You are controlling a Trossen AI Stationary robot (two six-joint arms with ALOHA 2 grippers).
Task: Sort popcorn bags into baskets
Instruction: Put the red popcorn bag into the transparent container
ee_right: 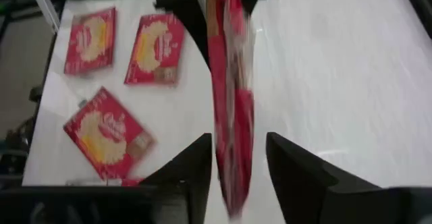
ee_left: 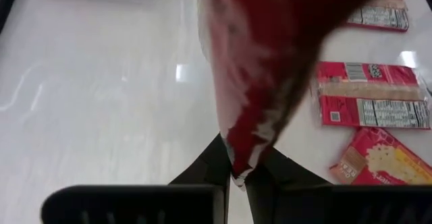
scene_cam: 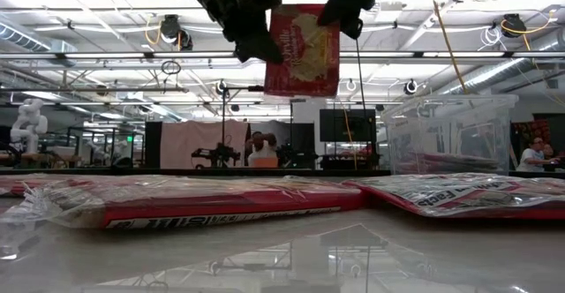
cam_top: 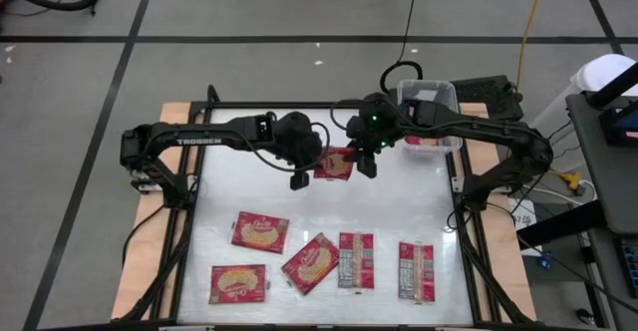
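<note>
Packets lie nearest the low camera: five popcorn bags [cam_top: 317, 262] flat on the white counter [cam_top: 229, 176] along its near edge, three showing the popcorn picture, two [cam_top: 356, 260] the grey printed panel. Above and beyond them, over the middle of the counter toward its far side, one bag [cam_top: 335, 164] hangs in the air between both arms. The left pincer [ee_left: 234, 164] is closed on an edge of the held bag, its dark fingers [ee_left: 202, 166] pinching the crimped seam. The right pincer [ee_right: 236, 160] straddles the same bag edge-on with its fingers apart; whether they press the film yet is hard to judge from the blurred wrist view. Farther back, at the far right corner, stands the clear basket [cam_top: 431, 94], with what looks like red packets already inside. The bag appears light and limp, its glossy film likely slippery and prone to sagging or twisting when held by one edge; the flat sealed seam along an end seems the surest place to take hold, rather than the puffed middle. A hand-over toward the basket seems under way.
</note>
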